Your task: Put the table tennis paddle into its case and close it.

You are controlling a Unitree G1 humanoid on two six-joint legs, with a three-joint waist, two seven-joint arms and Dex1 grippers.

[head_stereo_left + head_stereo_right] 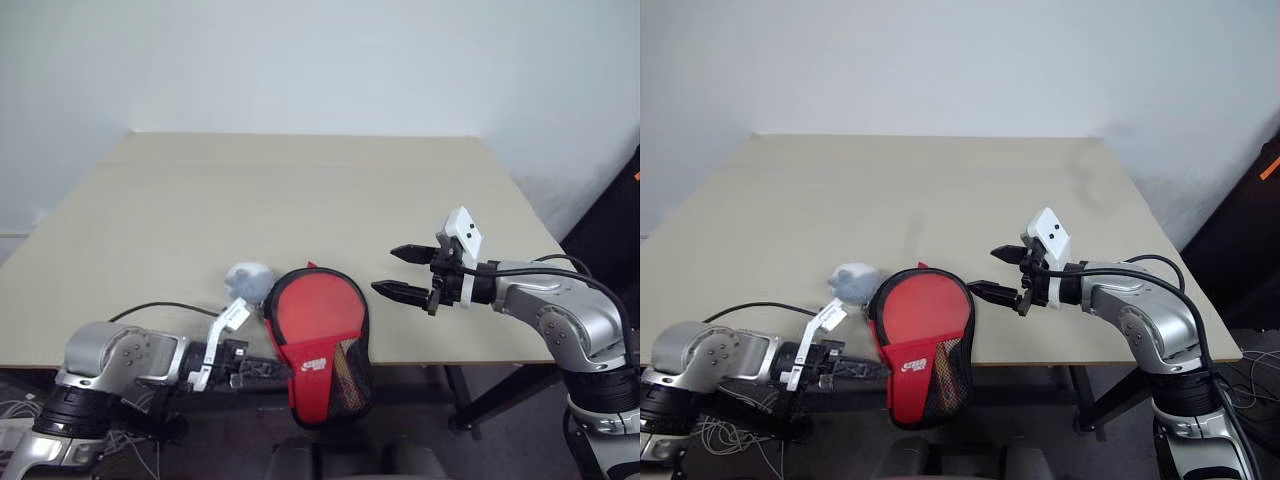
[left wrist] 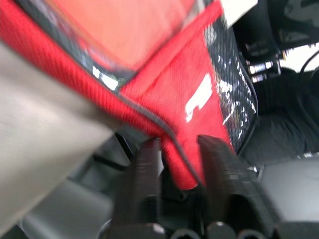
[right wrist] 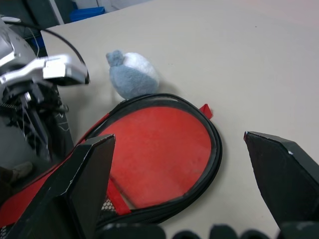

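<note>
The case [image 1: 318, 345] is red woven cloth with a black zipper rim and a black mesh pocket [image 1: 352, 378] at its 5 o'clock; the paddle [image 3: 159, 152] face inside is smooth matt red rubber. The table [image 1: 300, 190] is matt pale laminate. At the case's 10 o'clock sits a fuzzy grey-white plush toy [image 1: 248, 280]

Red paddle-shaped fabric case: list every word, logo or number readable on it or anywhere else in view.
Red paddle-shaped fabric case: small white logo on its narrow end, too small and blurred to read.
White tag by the left wrist: dark marks, unreadable.
No other text in view.
</note>
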